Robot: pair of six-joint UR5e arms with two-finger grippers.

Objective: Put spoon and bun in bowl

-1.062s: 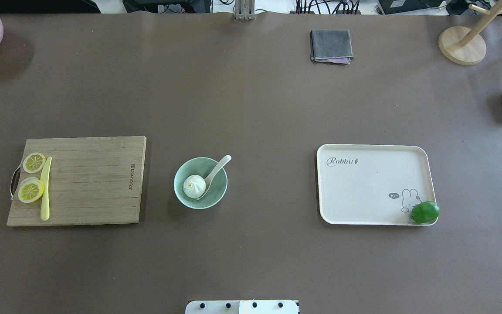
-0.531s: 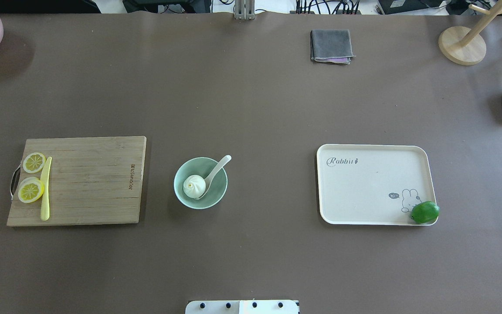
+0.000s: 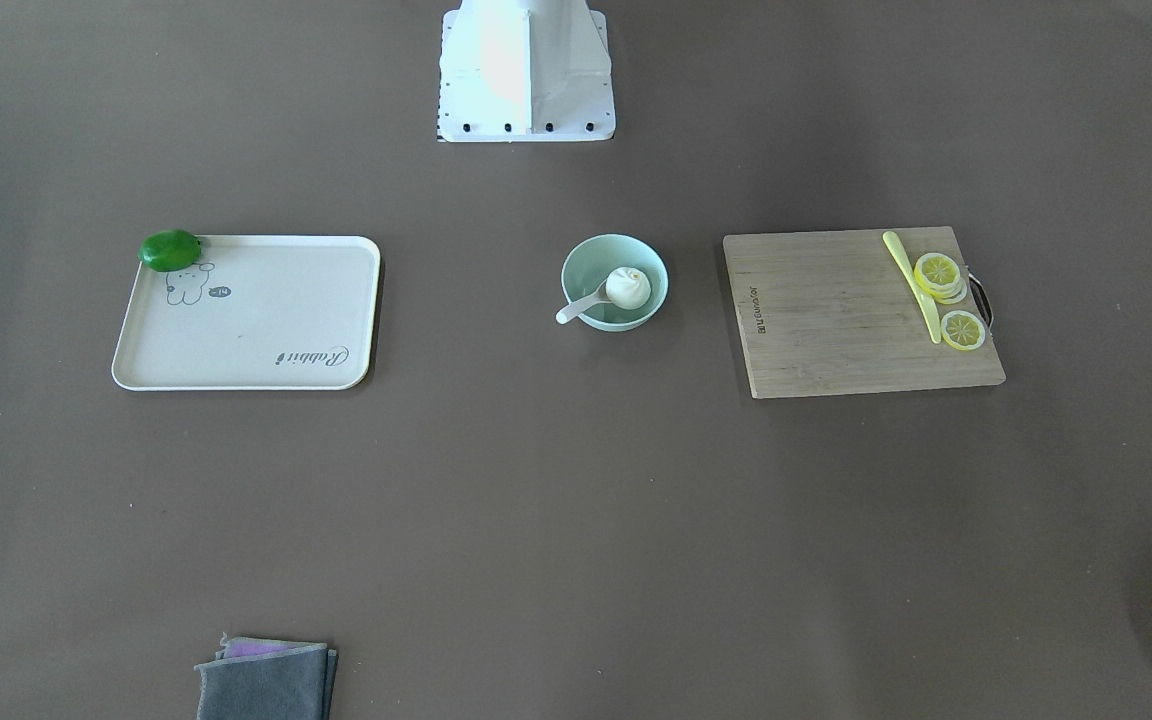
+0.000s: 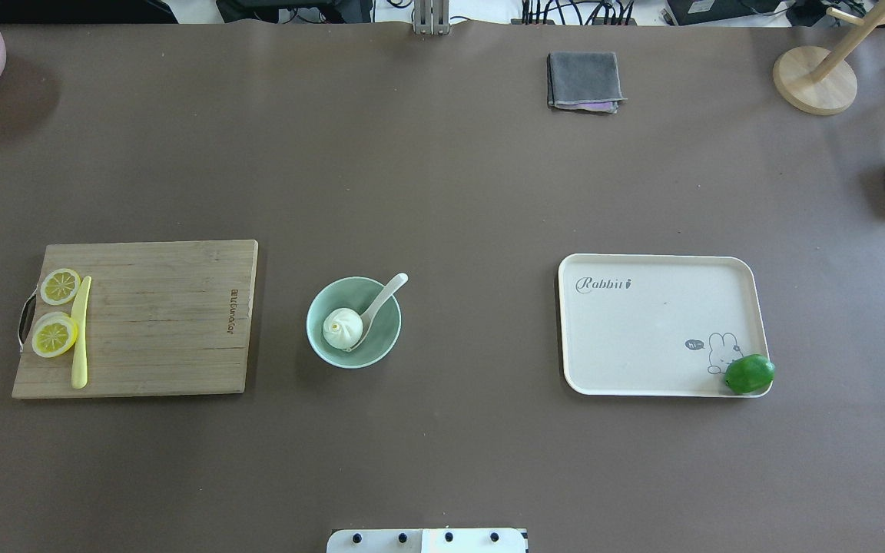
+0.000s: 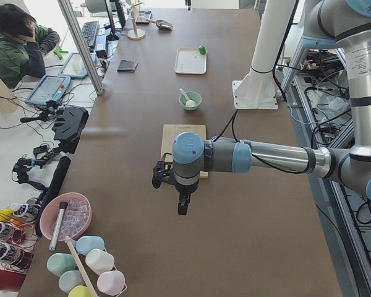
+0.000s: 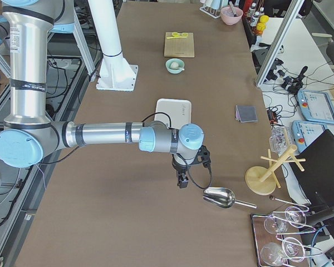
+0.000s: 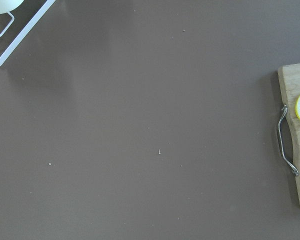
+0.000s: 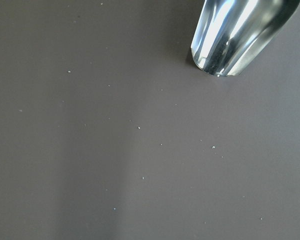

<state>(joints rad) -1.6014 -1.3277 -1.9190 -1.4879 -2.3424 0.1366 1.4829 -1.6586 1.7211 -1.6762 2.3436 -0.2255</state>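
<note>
Overhead exterior: bun [image 4: 343,328], spoon [image 4: 381,298] in bowl [image 4: 335,355], far from left gripper [image 5: 182,209], right gripper [image 6: 182,182] (spread? cannot tell).

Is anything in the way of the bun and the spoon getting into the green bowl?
Nothing visible is in the way. The bun already sits inside the bowl. The spoon lies in it too, beside the bun, with its handle sticking out over the rim.

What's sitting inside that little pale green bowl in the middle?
The round pale mint-green bowl holds a small white pleated steamed bun and a glossy white soup spoon, its handle poking out over the rim. The bun hides the bowl's floor beneath it.
</note>
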